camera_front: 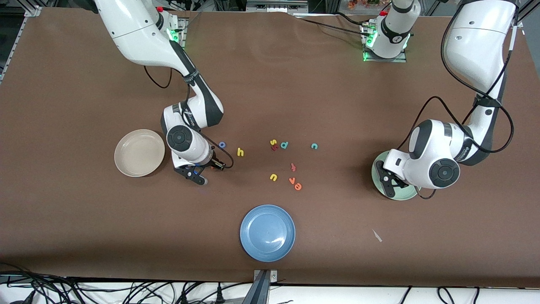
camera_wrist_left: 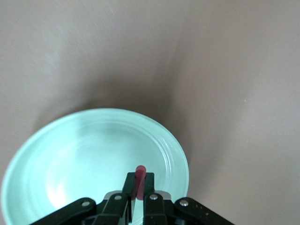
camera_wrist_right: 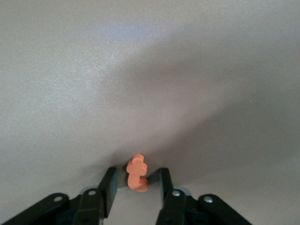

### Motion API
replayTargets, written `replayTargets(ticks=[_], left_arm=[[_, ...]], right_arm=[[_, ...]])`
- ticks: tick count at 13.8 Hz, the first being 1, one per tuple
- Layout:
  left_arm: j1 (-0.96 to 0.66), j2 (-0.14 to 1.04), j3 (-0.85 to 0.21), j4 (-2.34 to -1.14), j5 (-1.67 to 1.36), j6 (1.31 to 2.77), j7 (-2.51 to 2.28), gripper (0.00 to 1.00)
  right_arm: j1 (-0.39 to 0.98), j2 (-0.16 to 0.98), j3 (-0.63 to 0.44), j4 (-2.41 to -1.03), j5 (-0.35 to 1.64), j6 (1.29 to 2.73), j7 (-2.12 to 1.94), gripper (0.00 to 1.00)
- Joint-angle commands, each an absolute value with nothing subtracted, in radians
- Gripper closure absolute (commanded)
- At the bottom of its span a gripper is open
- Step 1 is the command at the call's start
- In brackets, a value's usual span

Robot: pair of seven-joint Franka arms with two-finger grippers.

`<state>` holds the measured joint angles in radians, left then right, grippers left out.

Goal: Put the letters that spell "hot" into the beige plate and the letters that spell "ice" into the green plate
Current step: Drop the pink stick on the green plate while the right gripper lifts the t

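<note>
We see the beige plate (camera_front: 139, 152) toward the right arm's end of the tabletop (camera_front: 84, 219), the green plate (camera_front: 390, 192) toward the left arm's end, loose letters (camera_front: 284, 164) between them, the blue plate (camera_front: 267, 232) nearer the front camera.

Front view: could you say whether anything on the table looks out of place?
A small pale scrap lies nearer the camera than the green plate; it is neither letter nor plate.

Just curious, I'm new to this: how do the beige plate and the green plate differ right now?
The beige plate lies in the open with nothing above it; the green plate is half hidden under the left gripper, whose fingers hold a red letter above it. They sit at different ends of the table. Both are round, shallow and empty.
</note>
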<state>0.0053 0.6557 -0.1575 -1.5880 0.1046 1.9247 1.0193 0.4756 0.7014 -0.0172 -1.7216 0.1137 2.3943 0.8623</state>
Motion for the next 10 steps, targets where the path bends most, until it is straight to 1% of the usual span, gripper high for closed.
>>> replayTargets(ticks=[1, 2, 5, 6, 7, 8, 10], left_arm=[[0.012, 0.643, -0.170, -1.608, 0.083, 1.928, 1.035, 0.53], [0.012, 0.641, -0.170, -1.606, 0.084, 1.930, 1.038, 0.01], [0.000, 0.618, -0.204, -1.589, 0.083, 1.930, 1.023, 0.00], [-0.017, 0.612, -0.207, -1.585, 0.083, 1.930, 0.985, 0.00], [-0.043, 0.612, -0.207, -1.572, 0.081, 1.930, 0.920, 0.00], [-0.072, 0.612, -0.207, -1.569, 0.081, 1.930, 0.840, 0.00], [-0.121, 0.615, -0.207, -1.549, 0.081, 1.930, 0.635, 0.00]], right_arm=[[0.479, 0.673, -0.012, -1.792, 0.127, 2.450, 0.847, 0.64], [0.479, 0.673, -0.012, -1.792, 0.127, 2.450, 0.844, 0.65], [0.479, 0.676, -0.012, -1.792, 0.127, 2.456, 0.834, 0.73], [0.479, 0.676, -0.012, -1.792, 0.127, 2.456, 0.834, 0.80], [0.479, 0.676, -0.012, -1.792, 0.127, 2.456, 0.834, 0.83], [0.479, 0.676, -0.012, -1.792, 0.127, 2.456, 0.833, 0.89], [0.479, 0.676, -0.012, -1.789, 0.127, 2.454, 0.831, 0.98]])
